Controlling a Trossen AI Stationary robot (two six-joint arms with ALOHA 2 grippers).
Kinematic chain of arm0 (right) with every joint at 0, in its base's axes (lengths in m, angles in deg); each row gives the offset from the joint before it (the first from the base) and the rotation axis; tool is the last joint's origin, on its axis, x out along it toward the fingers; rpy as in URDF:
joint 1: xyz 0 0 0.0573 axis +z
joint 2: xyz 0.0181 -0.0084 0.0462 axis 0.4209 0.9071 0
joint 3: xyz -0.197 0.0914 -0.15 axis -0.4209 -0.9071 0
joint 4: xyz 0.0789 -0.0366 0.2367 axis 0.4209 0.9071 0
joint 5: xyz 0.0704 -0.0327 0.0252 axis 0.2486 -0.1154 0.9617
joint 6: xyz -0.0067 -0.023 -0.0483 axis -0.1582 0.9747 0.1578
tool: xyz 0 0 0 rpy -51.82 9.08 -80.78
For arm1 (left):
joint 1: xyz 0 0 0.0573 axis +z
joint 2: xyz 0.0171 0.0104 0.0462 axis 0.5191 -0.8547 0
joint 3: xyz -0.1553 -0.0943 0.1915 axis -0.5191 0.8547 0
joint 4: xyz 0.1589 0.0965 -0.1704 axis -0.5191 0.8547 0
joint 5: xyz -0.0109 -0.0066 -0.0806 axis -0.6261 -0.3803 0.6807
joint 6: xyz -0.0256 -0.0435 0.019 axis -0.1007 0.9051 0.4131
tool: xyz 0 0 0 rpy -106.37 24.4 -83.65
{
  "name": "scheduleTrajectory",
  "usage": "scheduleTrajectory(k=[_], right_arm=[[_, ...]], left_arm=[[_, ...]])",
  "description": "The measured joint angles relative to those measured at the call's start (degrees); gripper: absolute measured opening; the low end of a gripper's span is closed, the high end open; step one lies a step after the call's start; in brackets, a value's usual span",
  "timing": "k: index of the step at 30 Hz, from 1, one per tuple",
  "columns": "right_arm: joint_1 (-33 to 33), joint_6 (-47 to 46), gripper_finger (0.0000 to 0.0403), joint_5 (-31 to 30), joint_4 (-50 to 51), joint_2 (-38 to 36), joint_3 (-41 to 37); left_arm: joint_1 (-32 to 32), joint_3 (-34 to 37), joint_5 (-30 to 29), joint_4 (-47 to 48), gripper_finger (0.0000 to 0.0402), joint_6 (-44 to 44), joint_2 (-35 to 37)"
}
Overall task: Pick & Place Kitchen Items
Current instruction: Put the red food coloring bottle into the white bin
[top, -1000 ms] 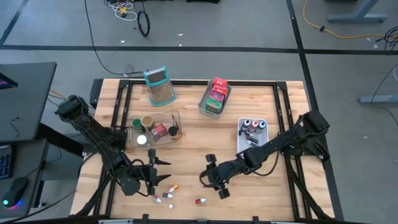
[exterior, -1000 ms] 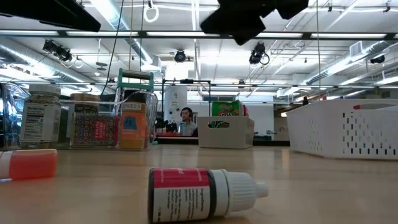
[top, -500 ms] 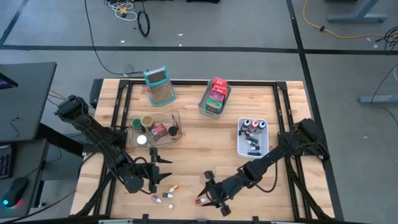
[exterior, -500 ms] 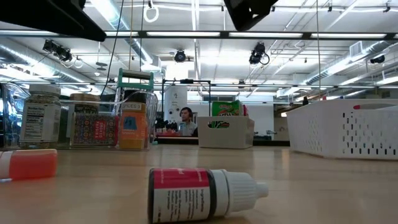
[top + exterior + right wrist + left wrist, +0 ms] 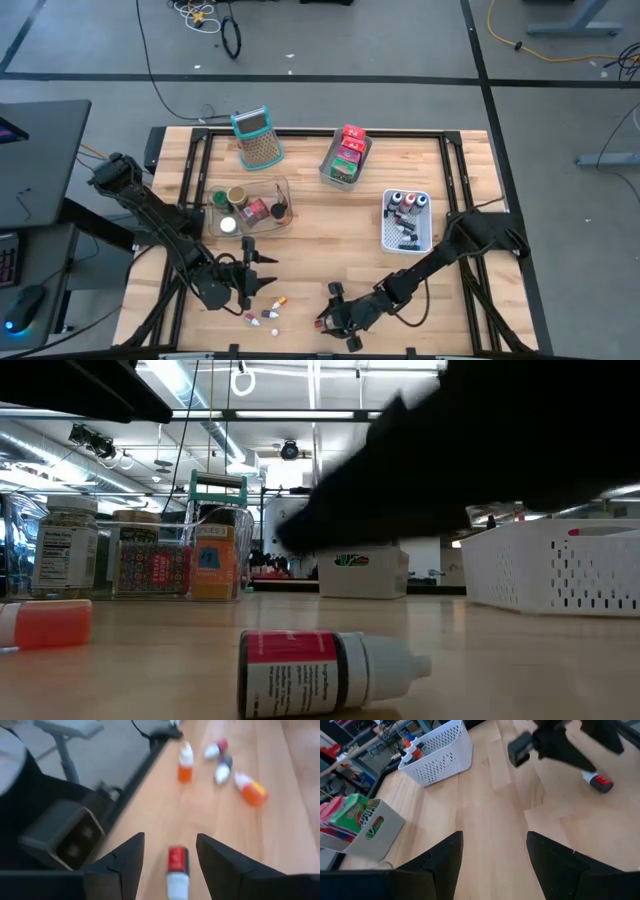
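Observation:
A small bottle with a red label [image 5: 176, 865] lies on its side near the table's front edge, seen up close in the low view as the bottle [image 5: 320, 672]. My right gripper [image 5: 338, 317] hovers open just above it, one finger on either side, touching nothing; its fingers frame the bottle in the right wrist view [image 5: 170, 838]. Several more tiny bottles [image 5: 266, 307] lie loose to its left. My left gripper [image 5: 256, 270] waits open above the table, beside that cluster.
A clear bin with jars [image 5: 250, 205] stands at the left. At the back are a teal-handled grater [image 5: 258, 138] and a grey bin of packets [image 5: 345, 158]. A white basket holding bottles [image 5: 406, 220] is at the right. Bare wood lies between them.
My right gripper has moved toward the table's near edge and down, ending low over the red-labelled bottle with its fingers still open. The bottle has not moved.

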Motion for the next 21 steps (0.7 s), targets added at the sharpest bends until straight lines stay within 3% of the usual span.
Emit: scheduleTrajectory(k=[6,21], right_arm=[[-0.42,-1.43,0.0189,-1.89,-0.35,2.24,0.56],[-2.67,-1.6,0.014,5.3,4.02,2.13,1.16]], left_arm=[[1.68,0.0,-0.02,0.0,0.0228,-1.4,0.0],[4.92,0.0,7.08,-0.01,0.0228,1.62,0.0]])
